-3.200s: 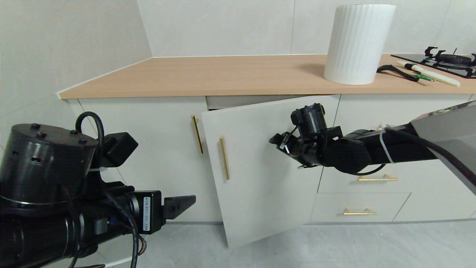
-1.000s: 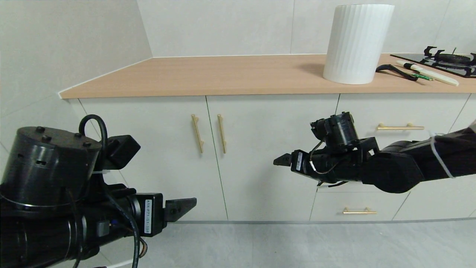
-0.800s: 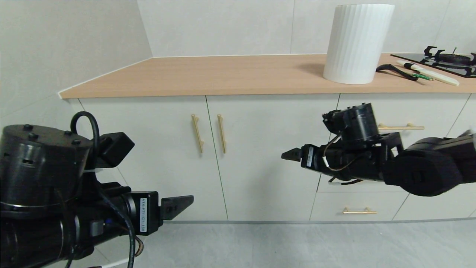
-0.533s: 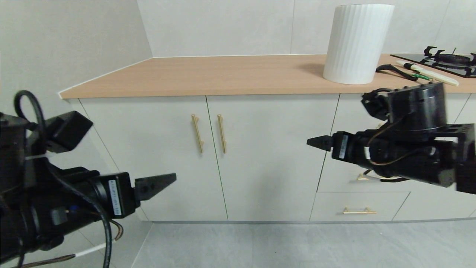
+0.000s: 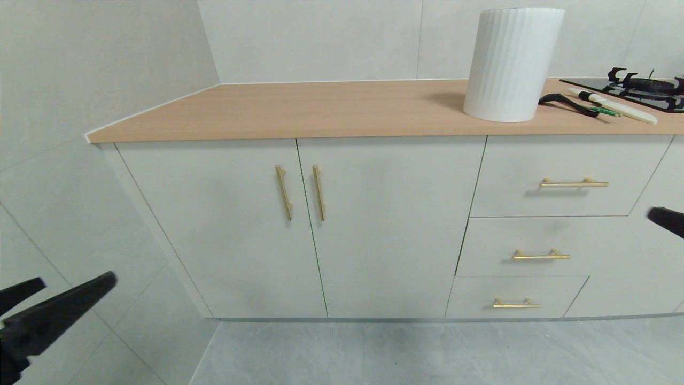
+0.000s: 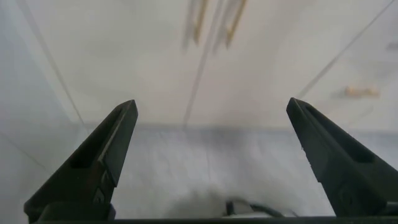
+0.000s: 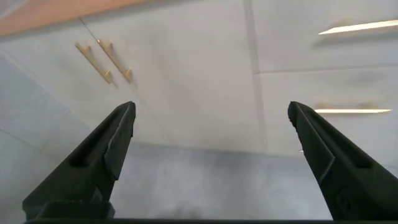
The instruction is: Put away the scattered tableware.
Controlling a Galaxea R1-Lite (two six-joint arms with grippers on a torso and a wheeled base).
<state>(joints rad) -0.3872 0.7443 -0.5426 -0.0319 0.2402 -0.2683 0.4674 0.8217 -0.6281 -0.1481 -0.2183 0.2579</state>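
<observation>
Two utensils lie on the wooden countertop [image 5: 320, 107] at the right: a black curved one [image 5: 569, 103] and a white-and-green one [image 5: 614, 105], just right of a tall white ribbed container [image 5: 513, 64]. The double cupboard doors [image 5: 385, 224] below are closed, their gold handles [image 5: 319, 192] side by side. My left gripper [image 5: 72, 280] is low at the left edge, open and empty, far from the counter. In the left wrist view it [image 6: 211, 104] faces the cupboard base and floor. My right gripper [image 7: 211, 107] is open and empty, facing the doors and drawers; one fingertip [image 5: 665, 220] shows at the right edge.
Three drawers [image 5: 566, 182] with gold handles stand right of the cupboard. A black stove grate [image 5: 646, 85] sits at the counter's far right. A tiled wall [image 5: 80, 80] closes off the left side. Grey floor [image 5: 427, 353] lies in front.
The cupboard door that stood open is now closed. Both arms have drawn back and outward to the head view's edges, both also rising.
</observation>
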